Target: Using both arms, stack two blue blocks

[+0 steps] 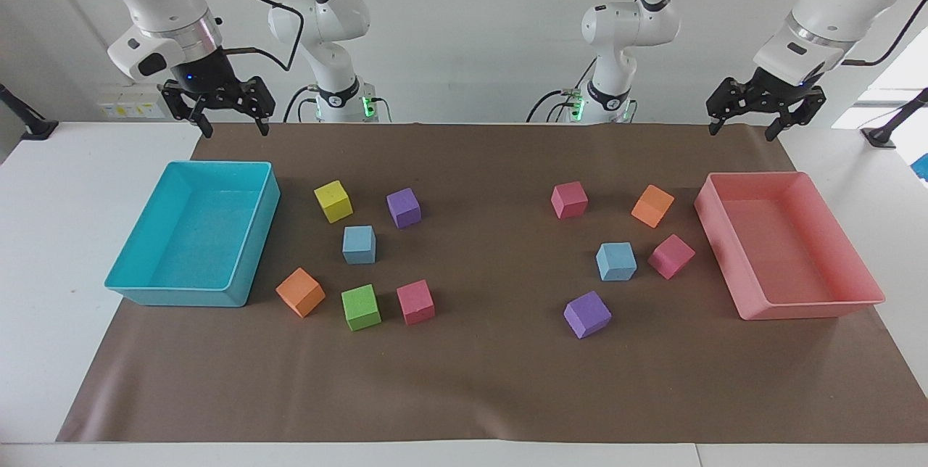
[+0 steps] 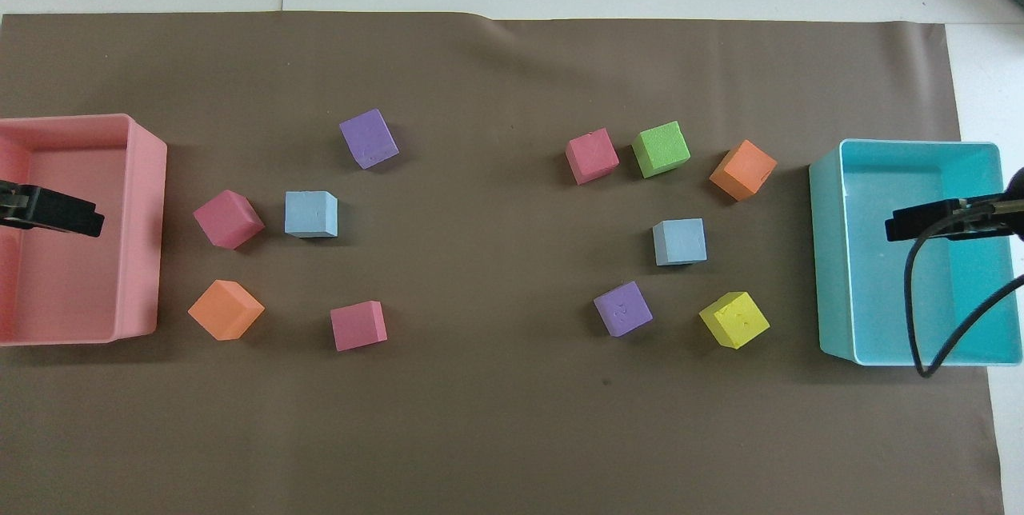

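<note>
Two sky-blue blocks lie apart on the brown mat. One blue block sits among the cubes beside the turquoise tray, between a yellow cube and a green cube. The other blue block sits next to a pink cube toward the pink tray. My right gripper hangs open and empty, high over the turquoise tray. One of its fingers shows in the overhead view. My left gripper hangs open and empty over the pink tray, where the overhead view shows a finger.
A turquoise tray stands at the right arm's end and a pink tray at the left arm's end. Yellow, purple, orange, green and pink cubes lie scattered around both blue blocks.
</note>
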You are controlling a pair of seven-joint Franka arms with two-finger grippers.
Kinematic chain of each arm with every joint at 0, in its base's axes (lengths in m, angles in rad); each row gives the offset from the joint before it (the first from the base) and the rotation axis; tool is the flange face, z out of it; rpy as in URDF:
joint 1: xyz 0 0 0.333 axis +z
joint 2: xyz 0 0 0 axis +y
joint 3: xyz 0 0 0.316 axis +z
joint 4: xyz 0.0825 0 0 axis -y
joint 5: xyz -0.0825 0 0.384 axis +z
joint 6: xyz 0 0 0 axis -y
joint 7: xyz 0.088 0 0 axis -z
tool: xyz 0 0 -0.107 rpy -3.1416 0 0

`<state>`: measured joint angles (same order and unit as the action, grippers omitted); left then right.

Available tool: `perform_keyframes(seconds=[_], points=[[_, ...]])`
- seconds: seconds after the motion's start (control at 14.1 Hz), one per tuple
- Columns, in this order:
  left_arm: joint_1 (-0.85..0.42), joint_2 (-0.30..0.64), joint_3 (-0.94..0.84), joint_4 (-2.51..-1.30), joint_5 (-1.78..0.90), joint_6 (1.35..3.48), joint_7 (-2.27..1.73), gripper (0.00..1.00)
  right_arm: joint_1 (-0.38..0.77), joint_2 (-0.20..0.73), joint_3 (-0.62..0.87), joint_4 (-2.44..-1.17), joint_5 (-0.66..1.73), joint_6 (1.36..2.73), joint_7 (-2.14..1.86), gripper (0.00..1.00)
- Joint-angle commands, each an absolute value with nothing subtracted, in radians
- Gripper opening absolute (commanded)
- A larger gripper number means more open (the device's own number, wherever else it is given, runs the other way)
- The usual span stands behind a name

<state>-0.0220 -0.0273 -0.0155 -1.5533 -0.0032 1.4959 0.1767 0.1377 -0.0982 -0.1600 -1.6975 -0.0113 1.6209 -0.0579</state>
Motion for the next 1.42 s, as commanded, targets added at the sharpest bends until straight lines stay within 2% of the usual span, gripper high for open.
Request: perform_keyframes(seconds=[0.0, 0.64, 0.92, 1.06, 1.35], points=[[0.001, -0.051, -0.014, -1.575, -0.002, 1.503, 0.235, 1.00, 0.133, -0.115, -0.153, -1.724, 0.011, 1.643, -0.032, 1.00], [0.000, -0.051, -0.017, -1.578, 0.000, 1.499, 0.236, 1.00, 0.149, -0.110, -0.152, -1.756, 0.015, 1.660, -0.031, 1.00], [0.000, -0.052, -0.017, -1.578, -0.002, 1.499, 0.235, 1.00, 0.247, 0.007, -0.152, -1.769, 0.017, 1.773, 0.049, 1.00], [0.002, -0.052, -0.017, -1.580, -0.002, 1.499, 0.235, 1.00, 0.285, 0.084, -0.152, -1.781, 0.018, 1.876, 0.072, 1.00], [0.000, -0.052, -0.017, -1.580, -0.002, 1.499, 0.235, 1.00, 0.299, 0.172, -0.150, -1.847, 0.026, 2.031, 0.072, 1.00]])
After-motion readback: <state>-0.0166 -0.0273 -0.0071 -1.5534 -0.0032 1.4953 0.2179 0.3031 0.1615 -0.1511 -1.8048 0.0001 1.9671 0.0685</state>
